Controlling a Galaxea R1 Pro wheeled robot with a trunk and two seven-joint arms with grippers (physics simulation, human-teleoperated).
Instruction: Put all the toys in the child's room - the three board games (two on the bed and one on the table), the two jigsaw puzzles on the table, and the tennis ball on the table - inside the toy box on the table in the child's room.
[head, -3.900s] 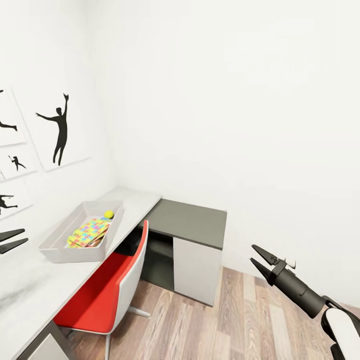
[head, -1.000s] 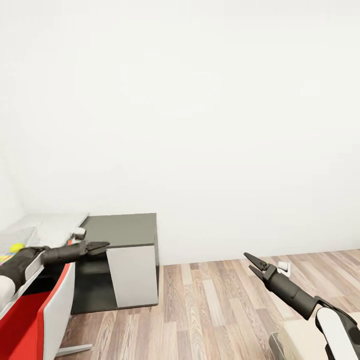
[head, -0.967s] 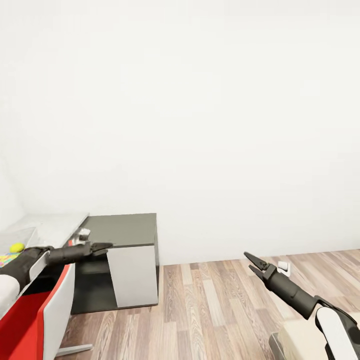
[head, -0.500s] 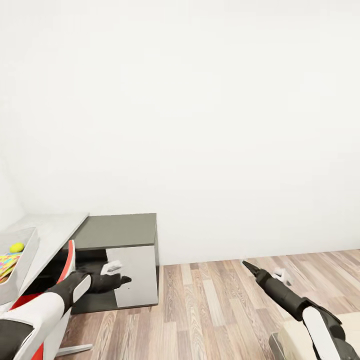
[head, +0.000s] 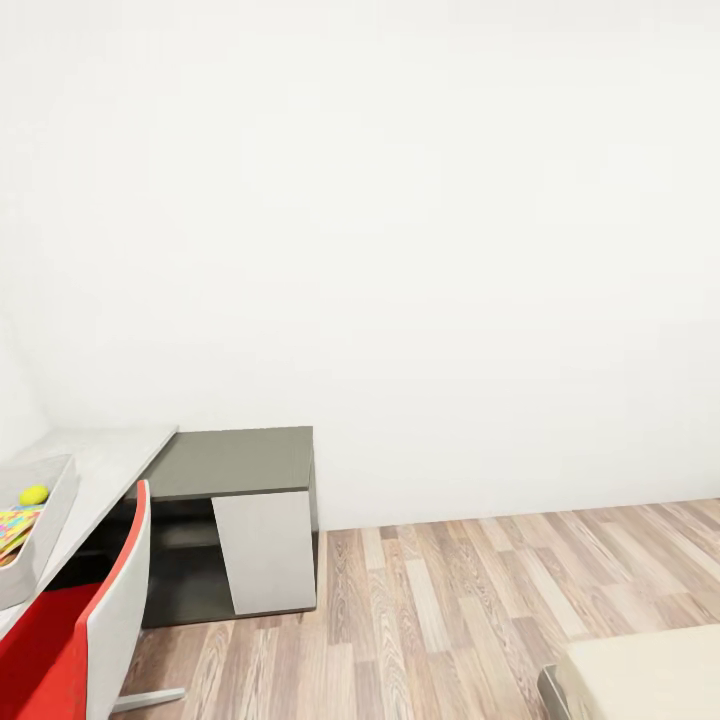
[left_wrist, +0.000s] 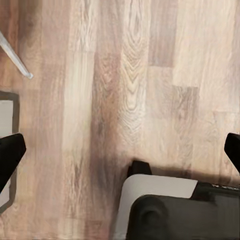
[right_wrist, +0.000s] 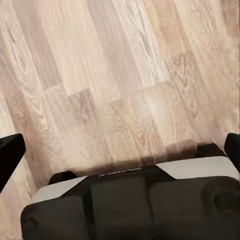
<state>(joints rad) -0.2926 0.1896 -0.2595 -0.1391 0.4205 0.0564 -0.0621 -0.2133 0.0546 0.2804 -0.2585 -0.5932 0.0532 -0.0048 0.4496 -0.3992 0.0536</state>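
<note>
Change since earlier: both arms dropped out of your head view; camera held.
Left gripper (left_wrist: 120, 150): spread wide, empty, over wood-plank floor (left_wrist: 125, 75).
Right gripper (right_wrist: 120, 150): likewise.
Remaining games' bearing: beige mattress corner (head: 650, 675) lay rightward, nearer your right arm.
Light grey plastic bin (head: 45, 530): on your left, holding yellow-green ball (head: 34, 494).

No text, label, brand, number or sign can be read anywhere. In the right wrist view, a faint pale marking sits on the black middle part of the robot's base (right_wrist: 150, 175) above the wood-plank floor (right_wrist: 100, 75), too small and blurred to make out.
</note>
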